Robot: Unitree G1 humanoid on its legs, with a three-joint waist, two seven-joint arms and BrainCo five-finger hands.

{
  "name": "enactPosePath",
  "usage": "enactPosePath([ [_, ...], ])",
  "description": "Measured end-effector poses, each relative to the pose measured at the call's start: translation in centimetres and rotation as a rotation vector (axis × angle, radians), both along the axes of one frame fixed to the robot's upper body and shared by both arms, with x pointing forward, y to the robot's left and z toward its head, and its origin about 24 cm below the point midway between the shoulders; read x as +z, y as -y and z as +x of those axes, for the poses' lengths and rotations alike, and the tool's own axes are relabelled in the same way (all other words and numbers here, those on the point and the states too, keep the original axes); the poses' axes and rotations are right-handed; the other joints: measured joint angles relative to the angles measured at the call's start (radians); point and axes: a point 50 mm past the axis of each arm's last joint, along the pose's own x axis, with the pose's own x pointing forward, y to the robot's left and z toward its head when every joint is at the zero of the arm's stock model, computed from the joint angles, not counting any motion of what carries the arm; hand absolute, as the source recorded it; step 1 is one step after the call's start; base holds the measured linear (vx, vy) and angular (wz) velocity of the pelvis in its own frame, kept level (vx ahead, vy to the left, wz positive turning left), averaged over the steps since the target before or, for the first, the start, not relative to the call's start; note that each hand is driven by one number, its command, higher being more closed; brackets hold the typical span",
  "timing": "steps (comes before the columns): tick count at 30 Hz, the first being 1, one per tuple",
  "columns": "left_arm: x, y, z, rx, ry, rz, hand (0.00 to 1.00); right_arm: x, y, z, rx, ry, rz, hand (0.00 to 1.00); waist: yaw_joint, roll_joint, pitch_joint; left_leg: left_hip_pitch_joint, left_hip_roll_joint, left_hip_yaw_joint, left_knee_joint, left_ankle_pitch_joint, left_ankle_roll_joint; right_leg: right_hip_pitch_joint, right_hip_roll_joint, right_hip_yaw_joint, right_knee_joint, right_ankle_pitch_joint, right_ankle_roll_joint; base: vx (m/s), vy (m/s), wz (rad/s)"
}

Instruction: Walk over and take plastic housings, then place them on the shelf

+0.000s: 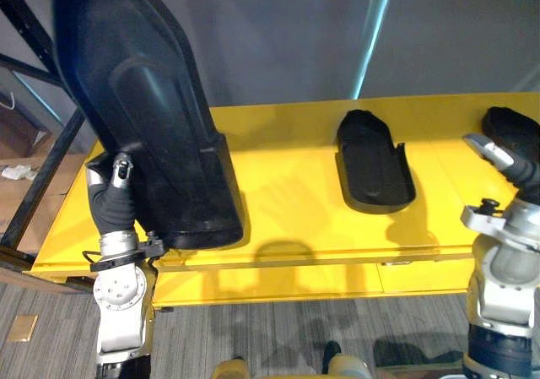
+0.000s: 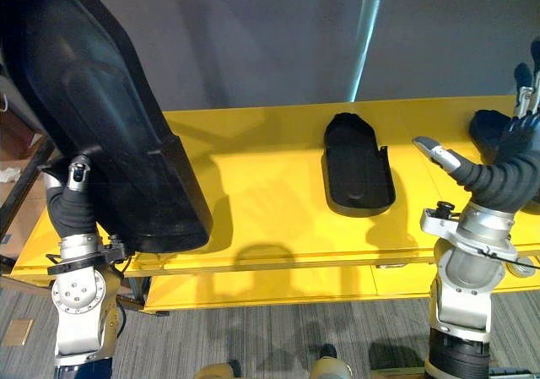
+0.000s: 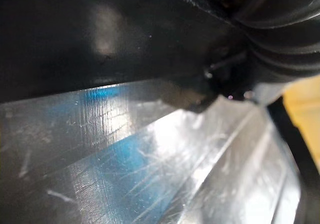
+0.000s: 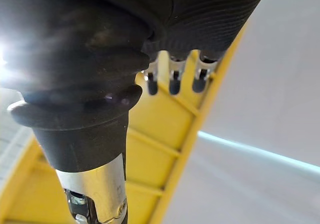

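A large black plastic housing point(image 1: 143, 109) stands tilted up at the left, its lower end down at the front left of the yellow shelf point(image 1: 287, 219). My left hand point(image 1: 118, 185) grips its lower left edge, thumb on the front face, fingers behind it; the left wrist view looks along the dark housing point(image 3: 100, 34). A smaller black housing point(image 2: 356, 161) lies flat in the shelf's middle, and another point(image 1: 513, 130) at its far right. My right hand point(image 2: 506, 172) hovers open over the shelf's right end, its straight fingers point(image 4: 174, 82) holding nothing.
A black metal rack frame point(image 1: 42, 168) stands left of the shelf, with cardboard boxes point(image 1: 17, 176) behind it. A grey wall point(image 1: 278, 33) backs the shelf. Grey carpet point(image 1: 270, 328) lies below its front edge.
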Motion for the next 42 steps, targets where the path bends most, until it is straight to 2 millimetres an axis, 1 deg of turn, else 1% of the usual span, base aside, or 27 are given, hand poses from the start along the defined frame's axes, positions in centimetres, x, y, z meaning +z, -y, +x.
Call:
enactPosePath([
  [3,-0.3,-0.4,0.4,-0.020,-0.072,0.039,1.00,-0.7,0.0,-0.3,0.041,-0.043,0.012,0.00,-0.016,0.001,0.000,0.004,0.003,0.027,-0.007,0.000,0.001,-0.018,0.011,0.022,0.005,0.001,0.000,-0.03,-0.008,-0.28],
  [4,-0.8,-0.7,1.0,-0.033,-0.129,0.053,1.00,-0.9,-0.1,-0.4,0.062,-0.063,0.018,0.00,-0.029,0.003,0.000,0.003,0.002,0.038,-0.011,0.002,0.005,-0.029,0.012,0.034,0.006,0.003,-0.001,-0.03,-0.014,-0.30],
  [5,-1.4,-0.8,1.9,-0.048,-0.186,0.049,1.00,-1.2,0.0,-0.4,0.078,-0.085,0.027,0.00,-0.033,0.006,0.001,0.011,0.001,0.049,-0.019,0.006,0.011,-0.032,0.012,0.045,0.006,0.007,-0.001,-0.04,-0.011,-0.29],
  [7,-3.8,-1.4,3.9,-0.055,-0.354,-0.009,1.00,-1.9,-0.2,-0.3,0.138,-0.141,0.043,0.00,-0.058,0.012,0.004,0.017,-0.002,0.057,-0.021,0.006,0.011,-0.038,0.012,0.057,0.013,0.007,-0.001,-0.04,0.009,-0.20],
  [8,-4.4,-1.6,4.4,-0.046,-0.392,-0.022,1.00,-2.0,-0.3,-0.3,0.150,-0.149,0.039,0.00,-0.062,0.013,0.004,0.017,-0.003,0.070,-0.021,0.006,0.011,-0.048,0.013,0.068,0.020,0.007,-0.001,-0.05,0.014,-0.33],
  [9,-5.7,-2.2,5.2,-0.023,-0.467,-0.044,1.00,-2.1,-0.5,-0.1,0.167,-0.171,0.027,0.00,-0.068,0.016,0.007,0.016,-0.003,0.089,-0.021,0.007,0.013,-0.067,0.014,0.085,0.032,0.007,-0.001,-0.05,0.014,-0.37],
  [10,-6.8,-3.1,6.1,0.001,-0.543,-0.063,1.00,-2.4,-0.5,0.1,0.175,-0.208,0.015,0.00,-0.081,0.021,0.012,0.016,-0.006,0.099,-0.023,0.009,0.016,-0.080,0.014,0.097,0.043,0.007,-0.002,-0.04,0.010,-0.36],
  [11,-7.2,-3.5,6.4,0.016,-0.574,-0.068,1.00,-2.5,-0.5,0.1,0.178,-0.224,0.006,0.00,-0.085,0.024,0.013,0.017,-0.007,0.105,-0.023,0.010,0.017,-0.087,0.014,0.104,0.049,0.007,-0.002,-0.03,0.007,-0.24],
  [12,-7.7,-4.4,6.8,0.048,-0.620,-0.071,1.00,-2.8,-0.4,0.2,0.190,-0.265,-0.020,0.00,-0.102,0.031,0.018,0.016,-0.010,0.109,-0.026,0.012,0.020,-0.102,0.013,0.115,0.064,0.006,-0.003,-0.02,0.006,-0.18],
  [14,-7.6,-5.4,7.3,0.083,-0.642,-0.064,1.00,-2.9,-0.2,0.3,0.222,-0.314,-0.065,0.00,-0.113,0.043,0.025,0.018,-0.017,0.130,-0.029,0.016,0.026,-0.120,0.011,0.135,0.076,0.005,-0.004,-0.02,0.017,-0.25],
  [15,-7.2,-5.7,7.8,0.095,-0.642,-0.069,1.00,-3.0,-0.1,0.4,0.247,-0.343,-0.099,0.00,-0.121,0.052,0.030,0.018,-0.020,0.134,-0.030,0.018,0.027,-0.127,0.010,0.144,0.080,0.006,-0.003,-0.02,0.019,-0.24],
  [16,-7.0,-6.0,8.1,0.104,-0.643,-0.072,1.00,-3.1,-0.1,0.5,0.266,-0.356,-0.108,0.00,-0.125,0.054,0.031,0.018,-0.021,0.135,-0.032,0.019,0.029,-0.132,0.010,0.149,0.084,0.006,-0.003,-0.02,0.010,-0.13],
  [17,-6.7,-6.3,8.6,0.121,-0.653,-0.079,1.00,-3.3,0.0,0.6,0.290,-0.376,-0.123,0.00,-0.136,0.058,0.033,0.021,-0.025,0.136,-0.039,0.026,0.036,-0.135,0.009,0.154,0.088,0.006,-0.003,-0.02,-0.002,-0.09],
  [19,-7.0,-6.7,9.1,0.141,-0.680,-0.095,1.00,-3.4,0.0,0.6,0.337,-0.389,-0.129,0.00,-0.145,0.061,0.035,0.036,-0.027,0.138,-0.053,0.035,0.038,-0.133,0.010,0.161,0.088,0.006,-0.003,-0.02,-0.010,-0.11],
  [21,-7.4,-7.4,9.2,0.175,-0.708,-0.127,1.00,-3.4,-0.4,0.7,0.425,-0.385,-0.110,0.00,-0.163,0.065,0.037,0.039,-0.028,0.140,-0.056,0.037,0.039,-0.133,0.012,0.165,0.086,0.005,-0.004,-0.03,-0.007,-0.10],
  [23,-8.0,-7.5,9.3,0.185,-0.737,-0.141,1.00,-3.6,-1.0,0.8,0.494,-0.392,-0.113,0.00,-0.163,0.066,0.038,0.049,-0.029,0.156,-0.056,0.037,0.039,-0.132,0.014,0.180,0.074,0.002,-0.007,-0.06,0.008,-0.20],
  [26,-8.4,-7.3,9.5,0.185,-0.765,-0.142,1.00,-4.3,-2.9,1.3,0.655,-0.425,-0.131,0.00,-0.174,0.072,0.041,0.050,-0.039,0.157,-0.060,0.043,0.048,-0.131,0.007,0.183,0.066,0.007,0.000,-0.05,0.024,-0.04],
  [28,-8.5,-7.0,9.7,0.176,-0.785,-0.137,1.00,-4.9,-5.1,1.8,0.795,-0.460,-0.150,0.00,-0.174,0.075,0.044,0.048,-0.055,0.152,-0.074,0.060,0.073,-0.128,-0.008,0.179,0.055,0.017,0.003,-0.05,0.025,0.08],
  [29,-8.4,-7.0,9.8,0.175,-0.785,-0.137,1.00,-5.0,-5.7,1.9,0.828,-0.469,-0.160,0.00,-0.173,0.079,0.049,0.049,-0.056,0.148,-0.075,0.060,0.073,-0.124,-0.010,0.177,0.051,0.019,0.005,-0.05,0.030,0.17],
  [31,-8.1,-6.7,10.2,0.165,-0.782,-0.132,1.00,-5.6,-7.5,2.4,0.921,-0.507,-0.174,0.00,-0.172,0.091,0.067,0.046,-0.062,0.126,-0.074,0.060,0.074,-0.105,-0.023,0.152,0.039,0.027,0.010,-0.05,0.027,0.27],
  [33,-8.0,-6.3,10.4,0.155,-0.786,-0.120,1.00,-6.4,-8.6,2.9,0.974,-0.543,-0.165,0.00,-0.157,0.091,0.072,0.044,-0.066,0.110,-0.073,0.060,0.074,-0.098,-0.029,0.140,0.036,0.029,0.011,-0.04,0.011,0.27],
  [34,-8.0,-6.2,10.4,0.151,-0.789,-0.116,1.00,-6.5,-9.5,3.0,1.010,-0.553,-0.165,0.00,-0.157,0.090,0.073,0.032,-0.070,0.092,-0.070,0.060,0.074,-0.098,-0.038,0.123,0.037,0.029,0.011,-0.04,0.012,0.30],
  [35,-8.0,-6.2,10.4,0.152,-0.789,-0.116,1.00,-6.5,-9.9,3.1,1.031,-0.551,-0.169,0.00,-0.154,0.089,0.075,0.027,-0.072,0.087,-0.070,0.062,0.075,-0.100,-0.040,0.121,0.037,0.030,0.013,-0.03,0.006,0.33],
  [37,-8.1,-6.1,10.4,0.150,-0.799,-0.108,1.00,-6.4,-11.5,3.4,1.088,-0.542,-0.164,0.00,-0.146,0.084,0.090,0.010,-0.077,0.071,-0.065,0.066,0.076,-0.101,-0.053,0.099,0.041,0.034,0.012,-0.03,0.004,0.27],
  [39,-8.1,-5.9,10.5,0.145,-0.809,-0.103,1.00,-6.3,-12.3,3.6,1.107,-0.539,-0.153,0.00,-0.134,0.084,0.104,0.000,-0.082,0.051,-0.054,0.066,0.076,-0.101,-0.058,0.092,0.055,0.035,0.013,-0.01,0.002,0.21],
  [40,-7.9,-5.8,10.8,0.141,-0.805,-0.099,1.00,-6.3,-12.4,3.6,1.106,-0.538,-0.146,0.00,-0.131,0.085,0.107,-0.007,-0.083,0.043,-0.051,0.066,0.076,-0.103,-0.062,0.084,0.058,0.037,0.016,0.00,-0.003,0.32],
  [42,-6.5,-5.3,11.7,0.125,-0.771,-0.076,1.00,-6.4,-12.9,4.1,1.104,-0.548,-0.134,0.00,-0.122,0.081,0.126,-0.024,-0.085,0.021,-0.044,0.069,0.074,-0.113,-0.075,0.069,0.083,0.030,0.016,-0.01,-0.006,0.31],
])
